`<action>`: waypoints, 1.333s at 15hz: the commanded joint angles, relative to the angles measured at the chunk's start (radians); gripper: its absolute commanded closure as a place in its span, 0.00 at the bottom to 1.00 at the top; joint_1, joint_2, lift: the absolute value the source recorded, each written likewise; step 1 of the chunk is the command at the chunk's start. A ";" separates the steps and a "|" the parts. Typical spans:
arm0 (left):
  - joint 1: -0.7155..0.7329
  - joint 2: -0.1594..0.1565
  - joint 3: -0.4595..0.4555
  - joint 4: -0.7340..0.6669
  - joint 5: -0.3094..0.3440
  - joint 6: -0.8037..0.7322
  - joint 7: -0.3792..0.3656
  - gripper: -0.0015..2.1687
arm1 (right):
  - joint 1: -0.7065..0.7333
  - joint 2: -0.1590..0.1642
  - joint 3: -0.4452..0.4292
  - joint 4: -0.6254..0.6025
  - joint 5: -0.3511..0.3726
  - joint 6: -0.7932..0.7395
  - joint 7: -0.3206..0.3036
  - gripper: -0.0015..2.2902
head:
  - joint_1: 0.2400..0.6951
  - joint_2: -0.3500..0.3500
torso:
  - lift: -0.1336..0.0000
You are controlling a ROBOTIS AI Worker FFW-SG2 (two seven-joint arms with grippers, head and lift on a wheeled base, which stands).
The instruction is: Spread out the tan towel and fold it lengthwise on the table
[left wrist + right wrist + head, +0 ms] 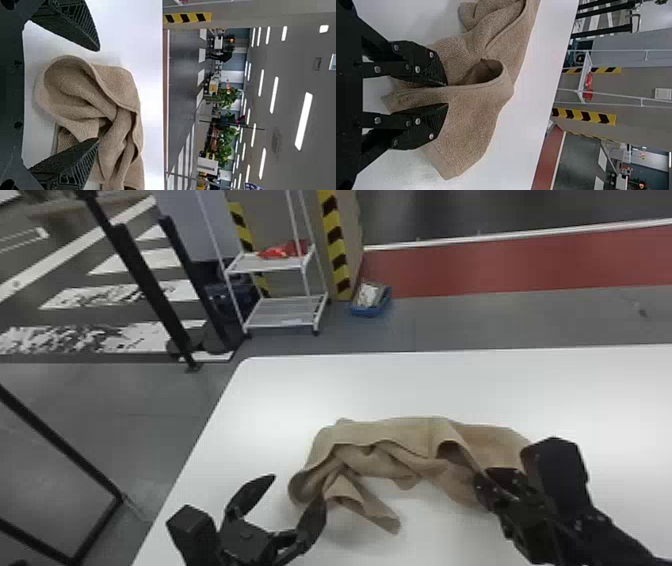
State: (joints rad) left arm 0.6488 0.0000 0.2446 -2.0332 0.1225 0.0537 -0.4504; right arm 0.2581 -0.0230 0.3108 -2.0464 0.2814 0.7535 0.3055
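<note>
The tan towel (385,435) lies rumpled on the table, one end twisted toward the table's front. My left gripper (300,487) is open at the towel's left end. In the left wrist view the left gripper (99,94) has its fingers wide apart; one overlaps the towel (119,87), the other is over bare table. At the right end is my right gripper (482,485). In the right wrist view the right gripper (447,95) is closing on a hemmed part of the towel (470,118), beside a raised loop. The stretch behind its fingers is partly hidden.
The white table (300,390) has its left edge running just beyond the left gripper. Past its far edge stand a white wire shelf (275,265) and a blue bin (371,301) on the floor.
</note>
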 commanded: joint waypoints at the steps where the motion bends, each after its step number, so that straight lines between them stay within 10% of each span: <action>1: 0.000 -0.003 -0.001 -0.001 0.000 -0.002 -0.002 0.04 | -0.005 0.000 0.001 0.000 0.009 0.001 0.000 0.44 | 1.00 0.91 | 0.07; 2: 0.000 -0.003 0.001 -0.001 0.000 -0.002 -0.002 0.04 | -0.005 0.000 0.001 0.000 0.013 0.007 0.000 0.57 | 1.00 0.91 | 0.07; 8: 0.006 -0.003 0.001 -0.015 0.002 -0.002 -0.065 0.04 | 0.026 -0.015 -0.041 -0.084 0.022 0.004 0.007 0.57 | 1.00 0.89 | 0.07; 13: 0.000 -0.003 -0.011 -0.038 -0.009 0.016 -0.165 0.04 | 0.073 -0.038 -0.053 -0.192 0.173 0.086 0.110 0.57 | 1.00 0.77 | 0.07; 20: -0.160 -0.003 0.051 -0.036 0.009 0.495 -0.183 0.04 | 0.072 -0.054 -0.099 -0.189 0.275 0.090 0.149 0.57 | 1.00 0.70 | 0.07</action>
State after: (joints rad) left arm 0.5248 0.0000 0.2864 -2.0692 0.1273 0.4612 -0.6307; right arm 0.3321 -0.0752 0.2234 -2.2353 0.5399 0.8408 0.4539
